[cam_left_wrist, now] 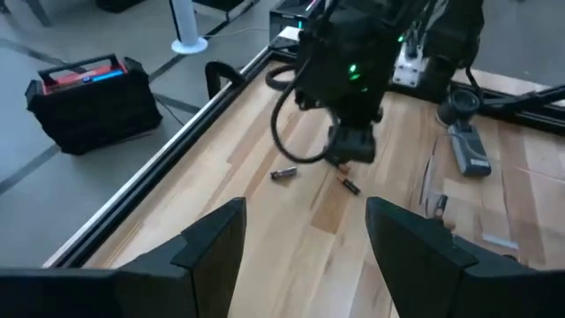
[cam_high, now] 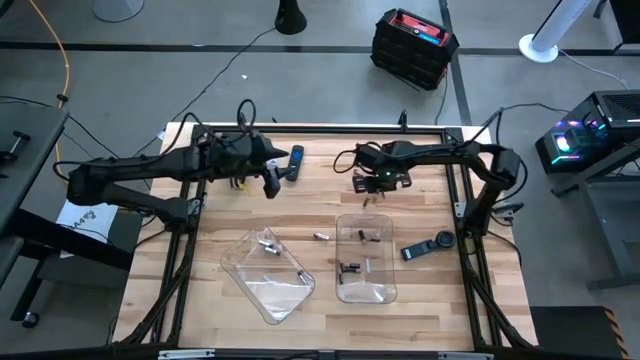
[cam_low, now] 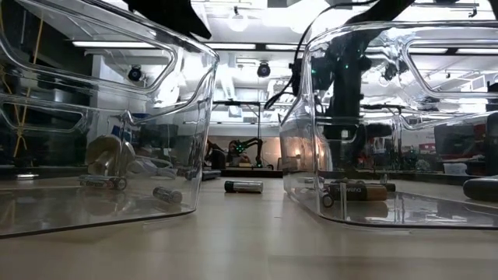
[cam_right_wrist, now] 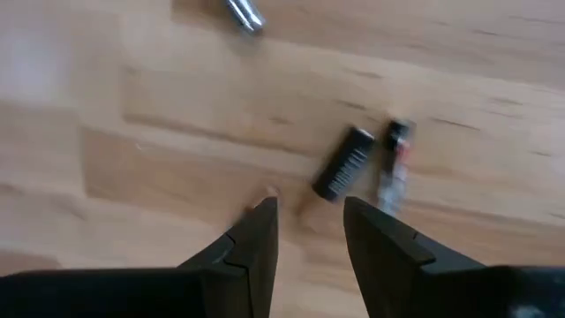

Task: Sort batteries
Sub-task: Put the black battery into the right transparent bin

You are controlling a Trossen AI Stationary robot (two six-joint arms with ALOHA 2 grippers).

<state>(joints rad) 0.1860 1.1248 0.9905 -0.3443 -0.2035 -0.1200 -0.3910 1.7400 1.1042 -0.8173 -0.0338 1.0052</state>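
Two small batteries lie on the wooden table under my right gripper point(cam_right_wrist: 309, 212): a dark cell point(cam_right_wrist: 344, 163) and a reddish-silver one point(cam_right_wrist: 395, 164), both just past the open fingertips, untouched. A silvery cell point(cam_right_wrist: 244, 13) lies farther off. In the high view the right gripper point(cam_high: 372, 190) hovers at the table's far middle. My left gripper point(cam_high: 272, 185) is open and waits at the far left, beside a dark remote point(cam_high: 295, 161). Its wrist view shows its fingers point(cam_left_wrist: 305, 238) empty. One loose battery point(cam_high: 321, 237) lies between the two clear trays.
The left clear tray point(cam_high: 268, 292) sits askew and holds light cells point(cam_high: 267, 245). The right tray point(cam_high: 366, 290) holds dark cells point(cam_high: 348, 267). A dark bar-shaped gadget point(cam_high: 428, 248) lies to the right of it. Bare wood lies along the near edge.
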